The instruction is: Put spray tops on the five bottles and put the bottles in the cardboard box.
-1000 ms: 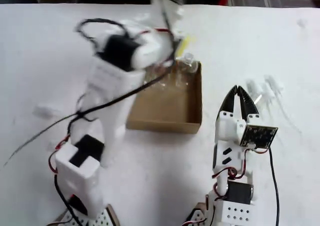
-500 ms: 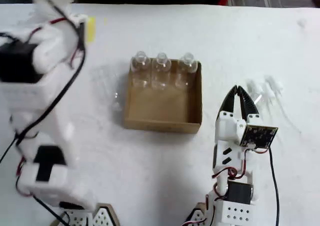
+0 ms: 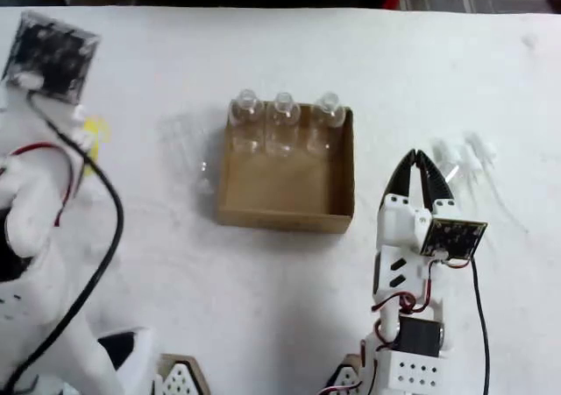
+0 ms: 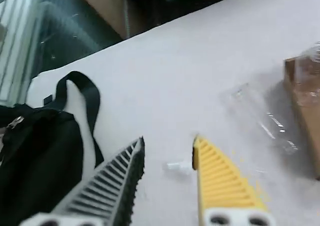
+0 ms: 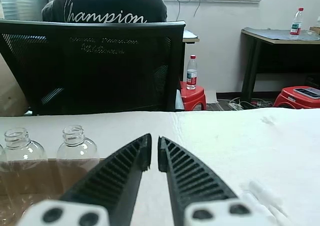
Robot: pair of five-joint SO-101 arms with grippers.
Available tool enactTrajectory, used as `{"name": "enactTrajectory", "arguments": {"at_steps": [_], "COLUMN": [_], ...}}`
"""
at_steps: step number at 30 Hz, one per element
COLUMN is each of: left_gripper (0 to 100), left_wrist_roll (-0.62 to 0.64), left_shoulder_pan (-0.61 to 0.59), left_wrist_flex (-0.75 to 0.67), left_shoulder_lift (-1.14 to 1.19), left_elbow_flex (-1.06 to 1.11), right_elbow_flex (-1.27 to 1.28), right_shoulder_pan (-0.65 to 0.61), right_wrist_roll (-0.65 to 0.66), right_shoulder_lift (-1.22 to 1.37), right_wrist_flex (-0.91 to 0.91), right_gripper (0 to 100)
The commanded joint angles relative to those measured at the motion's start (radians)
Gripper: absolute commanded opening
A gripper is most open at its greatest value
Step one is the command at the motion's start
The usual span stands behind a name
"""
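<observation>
The cardboard box point(image 3: 289, 189) sits mid-table. Three clear bottles point(image 3: 282, 115) with bare necks stand in a row along its far wall; two of them point(image 5: 75, 148) are in the right wrist view. Another clear bottle point(image 3: 187, 147) lies on its side to the left of the box, and again in the left wrist view point(image 4: 265, 121). White spray tops point(image 3: 462, 157) lie to the right of the box. My left gripper point(image 4: 168, 143) is open over the table's left part, with a small white piece point(image 4: 175, 166) below it. My right gripper point(image 3: 417, 160) is shut and empty beside the spray tops.
A black bag point(image 4: 35, 151) lies at the table's left end. Behind the far edge a black office chair point(image 5: 95, 65) stands. The left arm's body point(image 3: 44, 237) takes up the near left corner; the right arm's base point(image 3: 408, 351) stands at the near edge.
The left arm swung from above the box to the table's left side, uncovering the three bottles in the box. The right arm has not moved.
</observation>
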Motion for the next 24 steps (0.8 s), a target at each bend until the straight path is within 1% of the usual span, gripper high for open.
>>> {"name": "enactTrajectory", "arguments": {"at_steps": [1, 3, 5, 9, 11, 15, 21, 24], "left_gripper": [15, 15, 15, 15, 15, 15, 15, 15], "left_wrist_roll": [-0.023, -0.023, -0.023, -0.023, -0.025, -0.052, -0.049, -0.046], "left_shoulder_pan": [-0.166, -0.189, -0.188, -0.124, -0.076, -0.030, -0.025, 0.015], "left_wrist_flex": [-0.358, -0.448, -0.491, -0.509, -0.509, -0.465, -0.330, -0.299], "left_shoulder_lift": [-0.128, -0.133, -0.131, -0.119, -0.067, 0.148, 0.561, 0.723], "left_elbow_flex": [0.381, 0.482, 0.535, 0.563, 0.546, 0.423, 0.080, -0.063], "right_elbow_flex": [0.008, 0.008, 0.008, 0.008, 0.008, 0.008, 0.008, 0.008], "right_shoulder_pan": [-0.008, -0.008, -0.008, -0.008, -0.018, -0.030, -0.030, -0.030], "right_wrist_roll": [0.011, 0.011, 0.011, 0.011, 0.011, 0.011, 0.011, 0.011], "right_shoulder_lift": [-0.005, -0.005, -0.005, -0.005, -0.005, -0.005, -0.005, -0.005], "right_wrist_flex": [0.008, 0.008, 0.010, 0.024, 0.027, 0.038, 0.038, 0.038], "right_gripper": [2.2, 2.2, 2.2, 2.2, 2.2, 2.2, 2.2, 2.2]}}
